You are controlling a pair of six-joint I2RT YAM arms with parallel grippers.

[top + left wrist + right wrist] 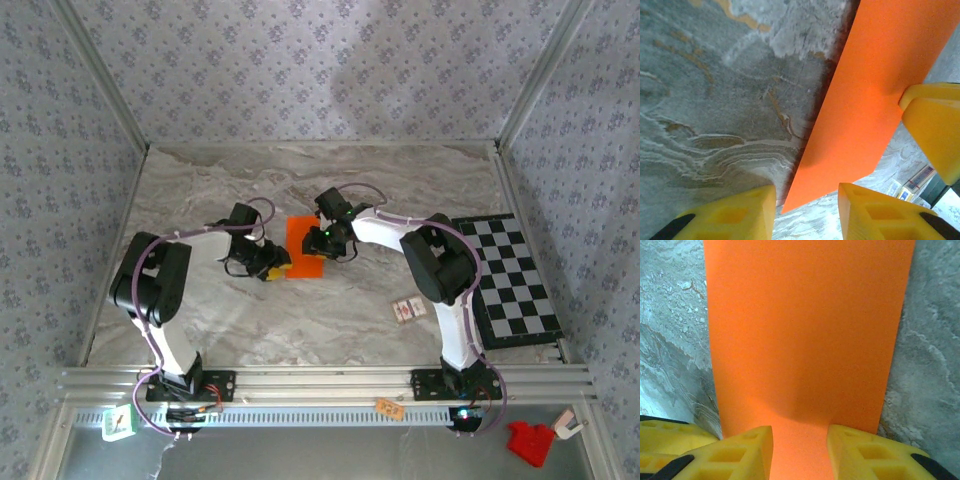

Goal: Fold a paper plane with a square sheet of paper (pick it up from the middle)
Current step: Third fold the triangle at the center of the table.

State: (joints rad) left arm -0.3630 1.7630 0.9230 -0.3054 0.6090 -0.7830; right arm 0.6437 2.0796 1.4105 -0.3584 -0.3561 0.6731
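The square sheet of paper (302, 232) is seen at the middle of the table (330, 340) as a plain orange oblong, one edge lifted. No nose or wings are creased, so most folding is judged undone. The left claw (807, 200) and right claw (800, 440) are set at it, narrowly parted — no grip can be confirmed.

Arms (155, 280) inward, left fingers (735, 215) parted, right fingers (870, 455) parted

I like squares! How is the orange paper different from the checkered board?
The paper is plain orange; the board is black-and-white checks. The paper looks smaller than the board. The paper sits in the middle; the board lies at the right side. Both have straight edges.
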